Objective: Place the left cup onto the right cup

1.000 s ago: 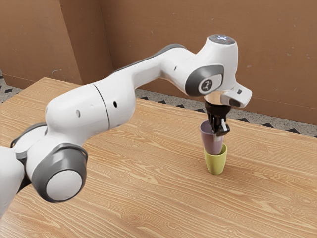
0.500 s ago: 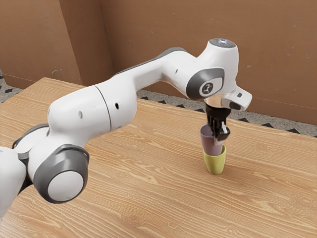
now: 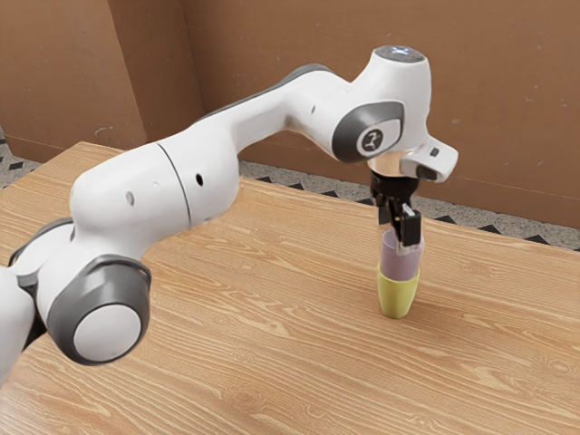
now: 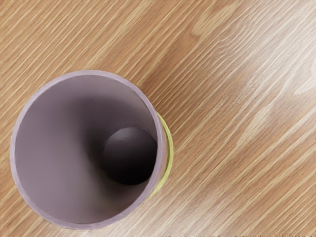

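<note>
A purple cup point(image 3: 400, 257) stands upright, nested in the yellow-green cup point(image 3: 397, 295) on the wooden table point(image 3: 272, 317). My gripper point(image 3: 402, 234) hangs right over the purple cup's rim, its fingertips level with the rim on the side toward the exterior view's right, and it is open. From the wrist, I look straight down into the purple cup point(image 4: 84, 148). A thin crescent of the yellow-green cup point(image 4: 168, 148) peeks out beside it.
Bare wooden tabletop surrounds the two stacked cups. A brown wall point(image 3: 507, 82) rises behind the table's far edge, with a strip of patterned floor point(image 3: 507, 222) between them.
The purple cup was tilted and held higher over the yellow-green one. It has settled upright and deeper into it, a little toward the exterior view's right. My hand has risen slightly.
</note>
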